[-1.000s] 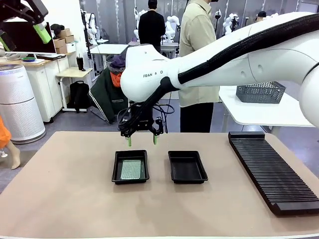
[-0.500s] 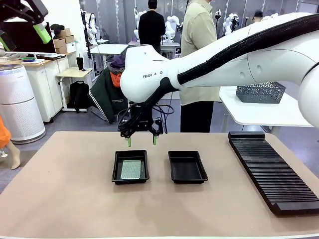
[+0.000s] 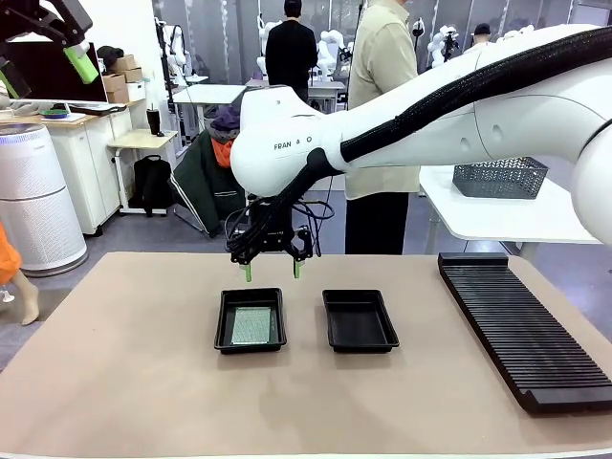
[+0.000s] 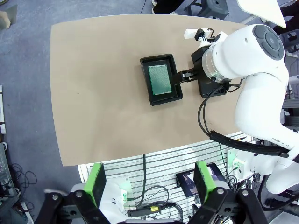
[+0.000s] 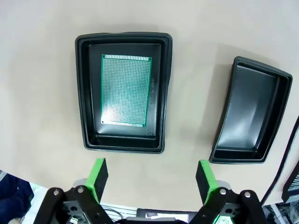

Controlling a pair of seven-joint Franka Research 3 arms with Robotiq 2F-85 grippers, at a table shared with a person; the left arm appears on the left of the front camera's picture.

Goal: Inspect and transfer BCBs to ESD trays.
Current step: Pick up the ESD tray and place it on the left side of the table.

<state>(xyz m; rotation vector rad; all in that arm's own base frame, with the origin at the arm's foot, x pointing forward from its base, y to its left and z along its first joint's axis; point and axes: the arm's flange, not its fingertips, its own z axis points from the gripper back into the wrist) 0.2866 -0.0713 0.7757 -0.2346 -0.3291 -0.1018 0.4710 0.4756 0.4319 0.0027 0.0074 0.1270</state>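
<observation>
Tan tabletop [image 3: 115, 382], frame centre: I see one BCB [image 3: 253, 325] lying flat in the left ESD tray [image 3: 221, 320]. Right gripper [image 3: 272, 271] hovers above the tray's far rim, jaws wide, holding nothing. Left gripper [image 4: 150, 184], upper left of the front view, is likewise spread and unloaded.

The tan table [image 3: 124, 382] bears a black ESD tray [image 3: 223, 321] near its middle, a second ESD tray [image 3: 360, 325] beside it (apart, not touching), and a long ribbed black rack [image 3: 521, 330] along its right side.
</observation>
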